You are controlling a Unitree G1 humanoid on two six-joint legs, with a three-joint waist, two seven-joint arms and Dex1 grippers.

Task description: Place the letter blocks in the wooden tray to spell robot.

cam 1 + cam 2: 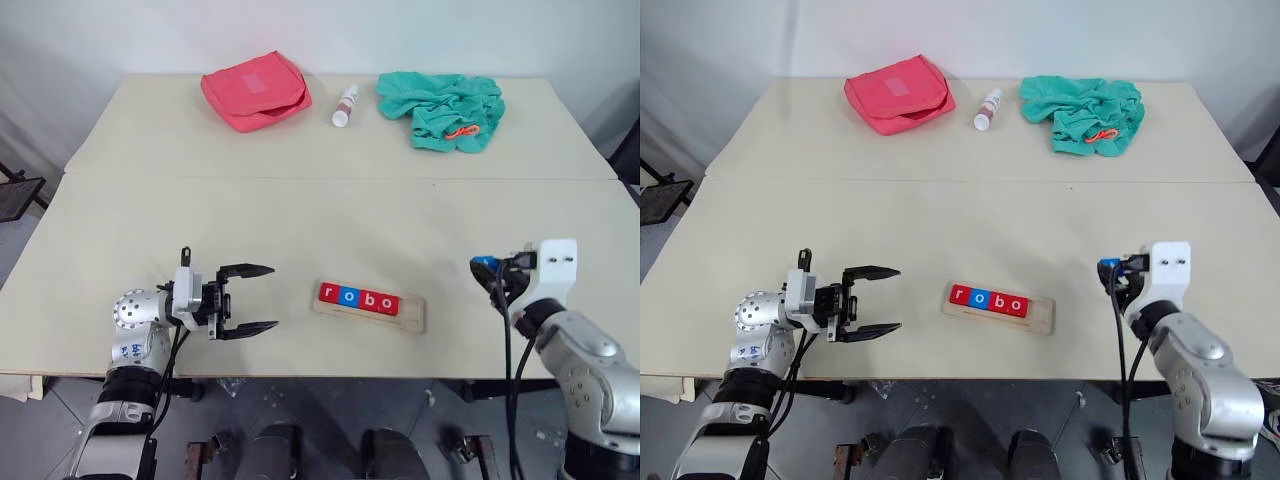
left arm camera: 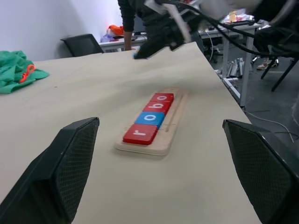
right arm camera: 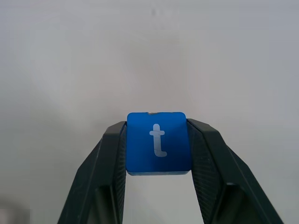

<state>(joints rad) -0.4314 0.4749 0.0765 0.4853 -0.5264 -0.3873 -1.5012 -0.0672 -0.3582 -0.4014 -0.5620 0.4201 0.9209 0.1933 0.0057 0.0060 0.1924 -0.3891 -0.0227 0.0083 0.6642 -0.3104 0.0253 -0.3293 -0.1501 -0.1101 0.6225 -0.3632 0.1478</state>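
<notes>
Between the right gripper's point(image 3: 158, 142) fingers the blue t block point(image 3: 158, 142) sat clamped, well right of the wooden tray point(image 1: 412, 318), which read r-o-b-o. One end slot stayed bare; a tilted release could wedge it. The left gripper point(image 1: 252, 298) gaped empty.

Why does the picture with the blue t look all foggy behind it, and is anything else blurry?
In the right wrist view the blue t block is sharp, the table behind just soft grey. In the left wrist view the right gripper is smeared, while the wooden tray stays clear.
</notes>
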